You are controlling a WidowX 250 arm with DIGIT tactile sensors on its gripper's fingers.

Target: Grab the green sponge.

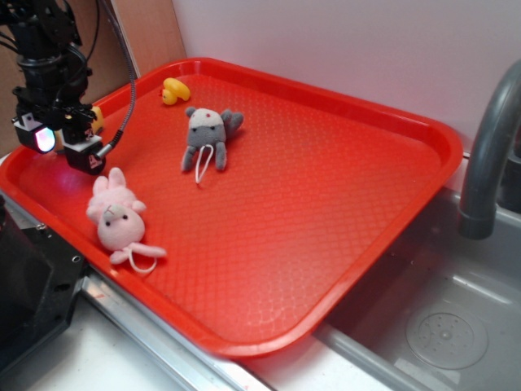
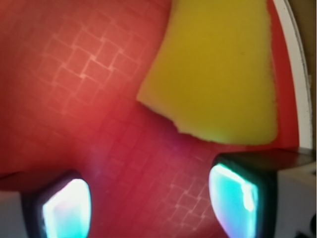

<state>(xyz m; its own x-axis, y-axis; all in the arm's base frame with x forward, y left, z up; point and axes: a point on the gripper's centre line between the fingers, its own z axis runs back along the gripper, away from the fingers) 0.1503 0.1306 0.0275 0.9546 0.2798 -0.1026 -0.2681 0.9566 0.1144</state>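
The green sponge (image 2: 218,74) fills the upper right of the wrist view with its yellow foam face; it lies flat on the red tray (image 2: 74,74) near the tray's rim. My gripper (image 2: 148,203) is open, and only bare tray shows between its fingers. The sponge lies just ahead of the right finger (image 2: 233,196) and is not between the jaws. In the exterior view the gripper (image 1: 63,147) hangs low over the tray's far left corner. Only a sliver of the sponge (image 1: 98,120) peeks out behind it.
A yellow rubber duck (image 1: 173,90) sits at the back of the tray (image 1: 326,204). A grey plush (image 1: 208,134) lies near the middle and a pink bunny plush (image 1: 118,216) just in front of the gripper. A grey faucet (image 1: 488,155) and sink (image 1: 440,326) are to the right.
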